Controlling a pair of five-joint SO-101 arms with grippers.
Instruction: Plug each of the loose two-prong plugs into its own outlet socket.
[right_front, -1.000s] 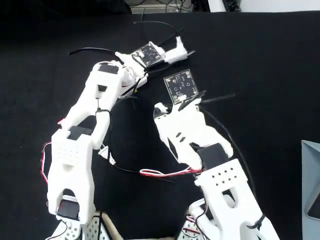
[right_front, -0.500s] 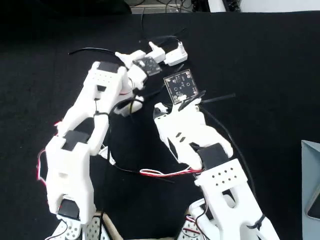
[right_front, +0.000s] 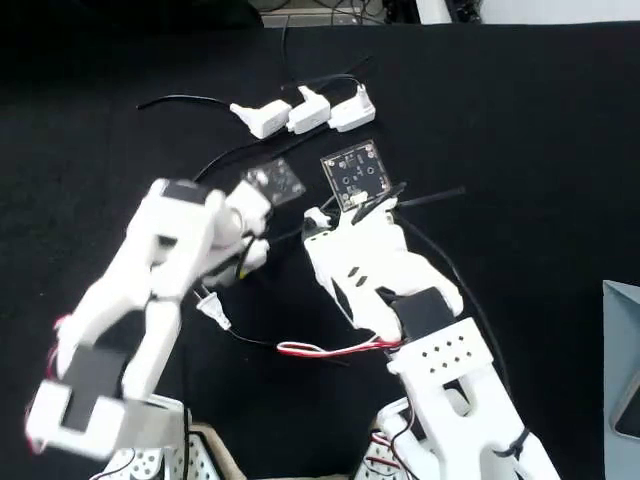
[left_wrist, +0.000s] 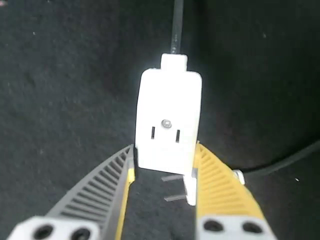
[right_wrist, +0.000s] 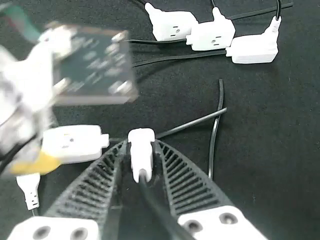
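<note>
Because the socket (left_wrist: 170, 120) and plug (right_wrist: 141, 137) look like light, slick plastic on stiff cords (left_wrist: 176, 25), I judge flat-side grips best: my left gripper (left_wrist: 164, 159) clamps the socket, the right gripper (right_wrist: 141, 150) pinches the plug.

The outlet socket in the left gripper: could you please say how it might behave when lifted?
The outlet socket looks like rigid plastic, so probably stiff and light. Its trailing black cord may tug. The left gripper holds only one end, so it could pivot.

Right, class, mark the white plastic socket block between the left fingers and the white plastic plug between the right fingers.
white plastic socket block (left_wrist: 170, 107), left wrist view, on its slotted face.
white plastic plug (right_wrist: 141, 150), right wrist view, middle of its body.
</note>
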